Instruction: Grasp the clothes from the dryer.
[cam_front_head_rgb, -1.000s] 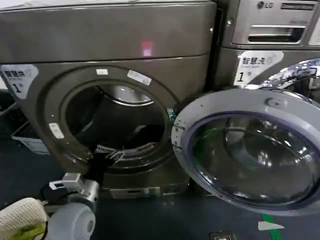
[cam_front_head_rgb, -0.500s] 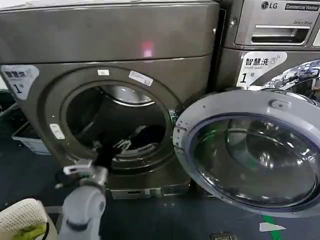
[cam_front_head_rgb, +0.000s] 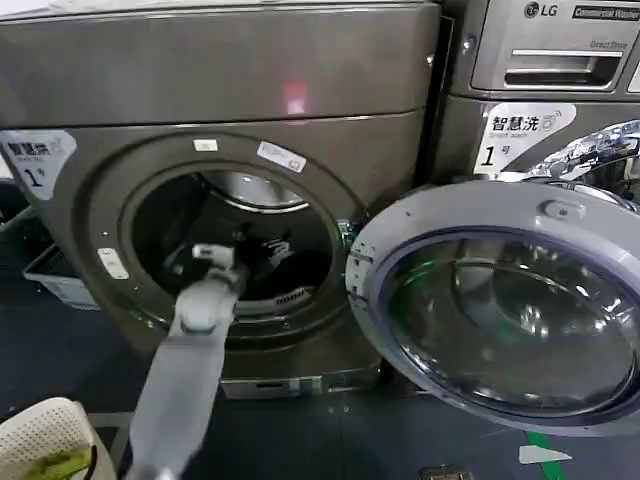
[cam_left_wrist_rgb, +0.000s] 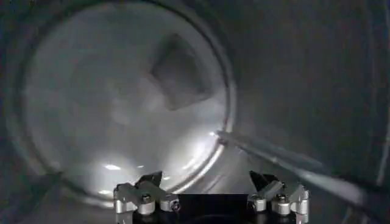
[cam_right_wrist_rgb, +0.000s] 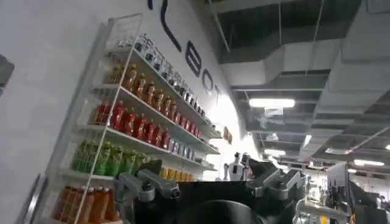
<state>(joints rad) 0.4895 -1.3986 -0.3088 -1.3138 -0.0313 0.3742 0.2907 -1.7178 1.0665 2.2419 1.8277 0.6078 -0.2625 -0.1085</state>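
The dryer (cam_front_head_rgb: 230, 75) is the bronze-grey machine with a red light and a "1" sticker, and its round glass door (cam_front_head_rgb: 500, 300) is swung open to the right. My left arm reaches through the porthole, and my left gripper (cam_front_head_rgb: 243, 253) is inside the drum. In the left wrist view my left gripper (cam_left_wrist_rgb: 206, 182) is open with nothing between its fingers, facing the drum's bare back wall (cam_left_wrist_rgb: 122, 97) and a baffle (cam_left_wrist_rgb: 274, 158). A dark bundle, the clothes (cam_front_head_rgb: 287, 262), lies low in the drum just right of that gripper, hard to tell from the shadow. My right gripper (cam_right_wrist_rgb: 207, 175) is open, pointing up and away.
An LG-branded machine (cam_front_head_rgb: 550, 60) stands behind the open door. On the floor are a white mesh basket (cam_front_head_rgb: 45, 435) at the lower left, a grey crate (cam_front_head_rgb: 55, 278) left of the dryer and green tape (cam_front_head_rgb: 545, 450). The right wrist view shows shelves of bottles (cam_right_wrist_rgb: 134, 122).
My left arm has pushed forward and slightly down, so the gripper is now inside the drum. The door has not moved.
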